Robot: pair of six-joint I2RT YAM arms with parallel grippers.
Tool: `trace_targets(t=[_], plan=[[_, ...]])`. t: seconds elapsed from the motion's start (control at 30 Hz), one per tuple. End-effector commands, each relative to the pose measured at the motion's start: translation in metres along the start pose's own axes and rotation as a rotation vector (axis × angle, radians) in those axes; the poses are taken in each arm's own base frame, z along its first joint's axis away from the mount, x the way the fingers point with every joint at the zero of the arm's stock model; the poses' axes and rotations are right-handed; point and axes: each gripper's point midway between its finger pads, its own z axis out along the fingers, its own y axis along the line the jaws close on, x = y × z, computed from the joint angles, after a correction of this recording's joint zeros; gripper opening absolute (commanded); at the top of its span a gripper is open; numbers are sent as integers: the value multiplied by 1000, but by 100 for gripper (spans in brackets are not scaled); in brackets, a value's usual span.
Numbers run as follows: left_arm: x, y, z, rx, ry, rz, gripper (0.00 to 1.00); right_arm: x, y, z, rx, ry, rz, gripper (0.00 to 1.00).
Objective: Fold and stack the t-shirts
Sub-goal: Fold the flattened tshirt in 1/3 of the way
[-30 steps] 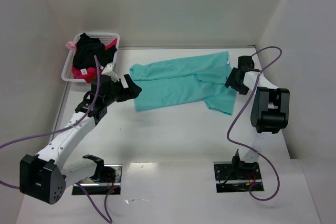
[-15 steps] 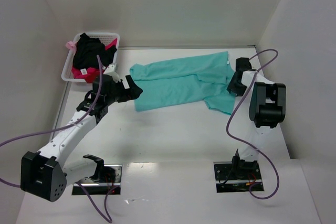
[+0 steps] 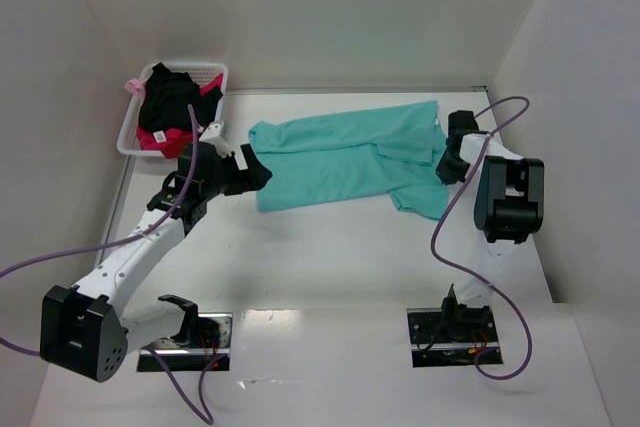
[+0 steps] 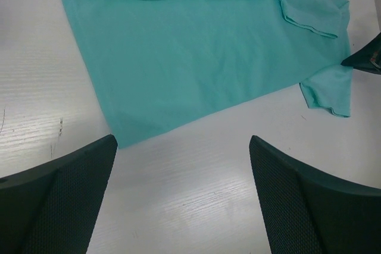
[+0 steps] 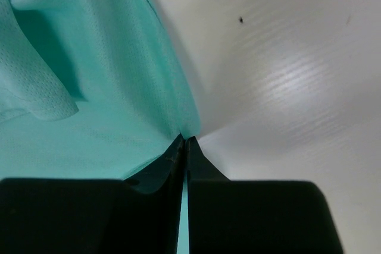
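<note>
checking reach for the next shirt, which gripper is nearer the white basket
Left. The left gripper sits open close to the basket, off its near right side; the right gripper is across the table, pinching the teal t-shirt.

White lattice basket (image 3: 207, 67) on table (image 3: 330, 257)

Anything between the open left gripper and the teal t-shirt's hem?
Nothing but bare white table separates the left gripper from the teal t-shirt hem; the left wrist view shows it.

t-shirt (image 3: 340, 159) centre, basket (image 3: 212, 72) far left corner
</note>
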Motion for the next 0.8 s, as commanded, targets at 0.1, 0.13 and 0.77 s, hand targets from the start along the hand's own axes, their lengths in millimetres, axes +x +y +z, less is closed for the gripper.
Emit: trace_targets(t=[0.1, 0.13, 0.77], plan=[[-28, -12, 0, 34, -65, 62, 100, 39, -25, -34, 69, 95, -25, 5], [-33, -14, -1, 39, -76, 73, 100, 47, -29, -37, 77, 111, -19, 5], [-46, -11, -2, 4, -117, 92, 100, 86, -27, -69, 69, 144, 24, 57]])
